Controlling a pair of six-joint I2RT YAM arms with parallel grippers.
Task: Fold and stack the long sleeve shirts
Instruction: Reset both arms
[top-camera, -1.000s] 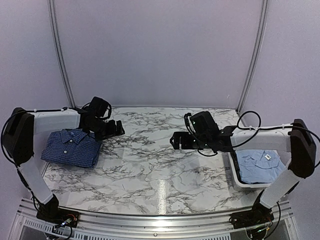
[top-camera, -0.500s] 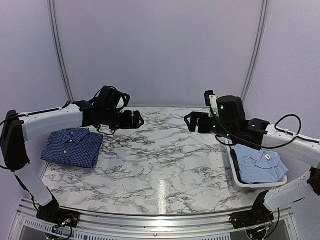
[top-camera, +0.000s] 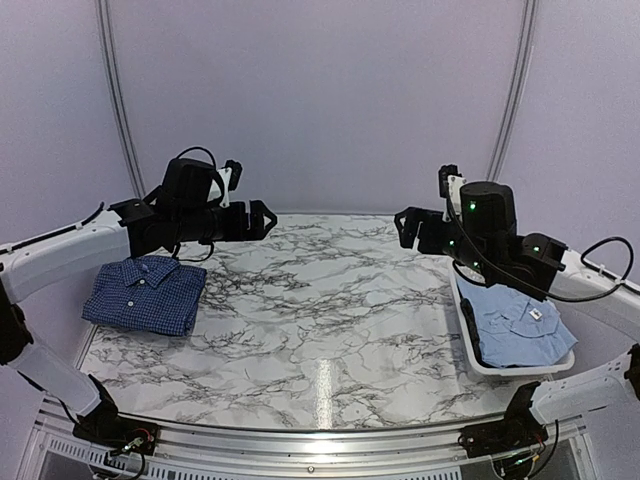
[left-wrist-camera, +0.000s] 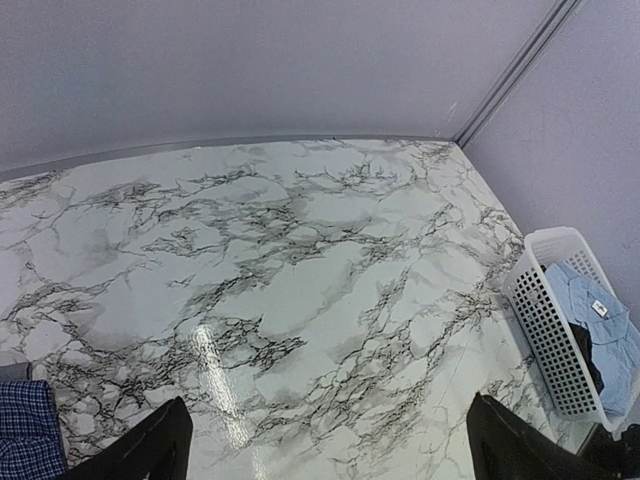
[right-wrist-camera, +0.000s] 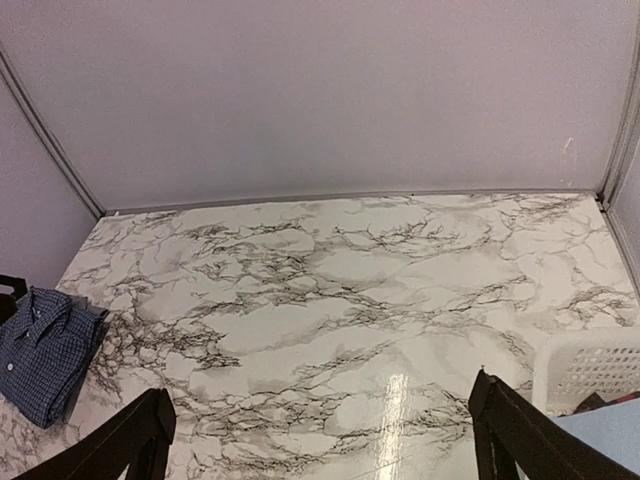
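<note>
Top external view, I see my left gripper (top-camera: 261, 216) spread wide and empty over the white marble-pattern table (top-camera: 330, 310), right gripper (top-camera: 402, 223) equally wide, nothing held, folded dark blue checked shirt (top-camera: 145, 293) at table's left, light blue shirt (top-camera: 515, 332) in white perforated basket (left-wrist-camera: 545, 320) at right, small white tag (top-camera: 537, 313) unreadable.

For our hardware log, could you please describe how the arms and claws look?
The left arm and right arm have white links, black joints and black wrist housings, with thin black cables looping alongside. Green lights glow on the right wrist. The left claw and right claw are black, two-fingered.
</note>
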